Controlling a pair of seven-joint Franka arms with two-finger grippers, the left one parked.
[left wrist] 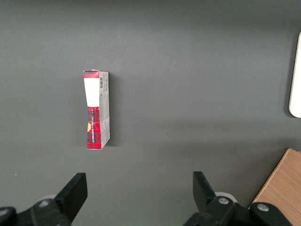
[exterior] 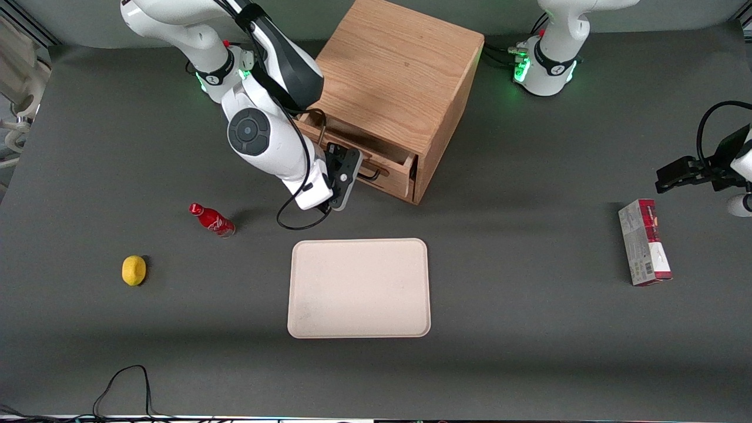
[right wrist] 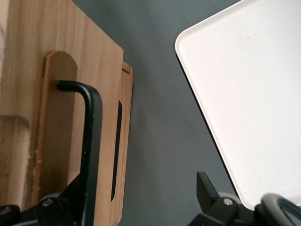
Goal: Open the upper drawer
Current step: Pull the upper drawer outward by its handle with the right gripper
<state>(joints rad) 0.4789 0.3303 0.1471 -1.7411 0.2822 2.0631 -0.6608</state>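
Observation:
The wooden cabinet [exterior: 399,70] stands at the middle back of the table. Its upper drawer [exterior: 385,170] is pulled out a short way, with a dark gap along the top of its front panel. Its black bar handle [exterior: 376,174] shows beside my hand, and in the right wrist view [right wrist: 90,141] it runs close along one finger. My right gripper [exterior: 348,170] is in front of the drawer at handle height. It is open [right wrist: 136,207], with the jaws wide apart and holding nothing. The lower drawer's front edge [right wrist: 123,141] shows beside the upper one.
A beige tray [exterior: 359,288] lies nearer the front camera than the cabinet; its rim also shows in the right wrist view [right wrist: 197,84]. A red cola bottle [exterior: 212,220] and a lemon [exterior: 134,270] lie toward the working arm's end. A red box [exterior: 643,242] lies toward the parked arm's end.

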